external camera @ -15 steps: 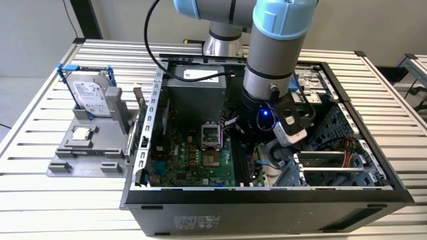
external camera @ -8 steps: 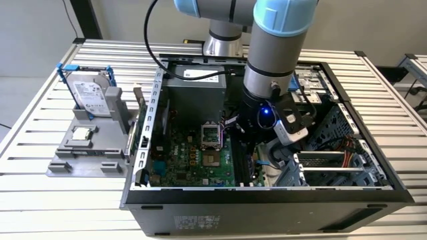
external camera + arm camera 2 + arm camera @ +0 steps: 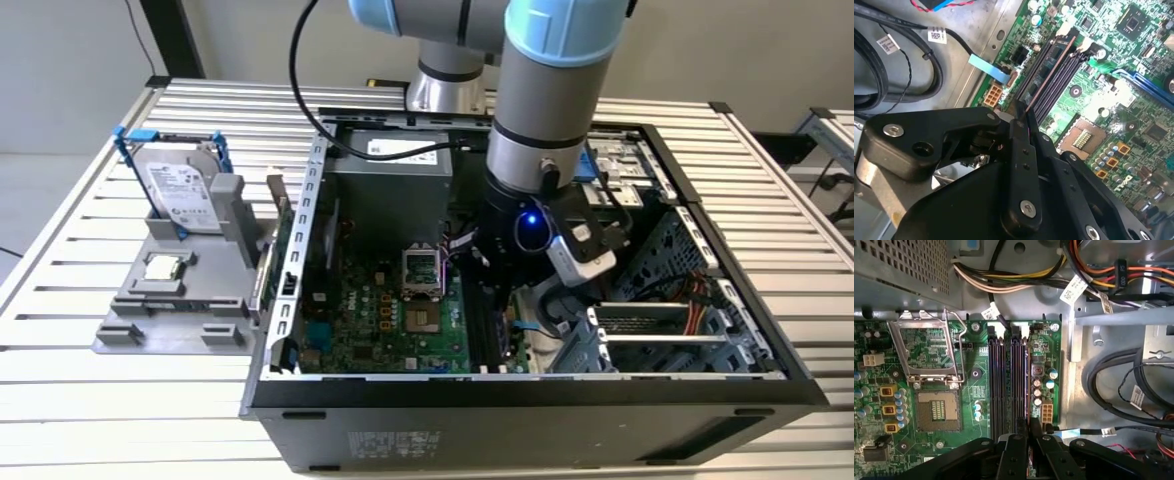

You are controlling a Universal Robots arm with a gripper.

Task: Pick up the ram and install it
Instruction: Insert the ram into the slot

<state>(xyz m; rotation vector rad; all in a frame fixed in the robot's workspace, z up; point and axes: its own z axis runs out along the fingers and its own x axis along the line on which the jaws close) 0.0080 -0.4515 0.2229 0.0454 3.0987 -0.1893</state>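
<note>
Inside the open computer case (image 3: 694, 390) on the slatted tabletop (image 3: 80, 400), the ram (image 3: 1046, 80) stands edge-on over the black memory slots (image 3: 1004, 385), clamped between my fingers (image 3: 1021, 150). Any tilt or offset from its slot could jam it or stress the motherboard (image 3: 929, 405).

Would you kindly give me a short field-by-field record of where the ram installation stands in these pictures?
arm: reaches down into the open computer case
gripper: jaws shut on the ram
ram: seen edge-on, lined up along the black memory slots; cannot tell whether it is seated
processor socket: beside the slots, its metal frame lifted open
hard drive: upright in the grey holder, outside the case on the exterior view's left
</note>
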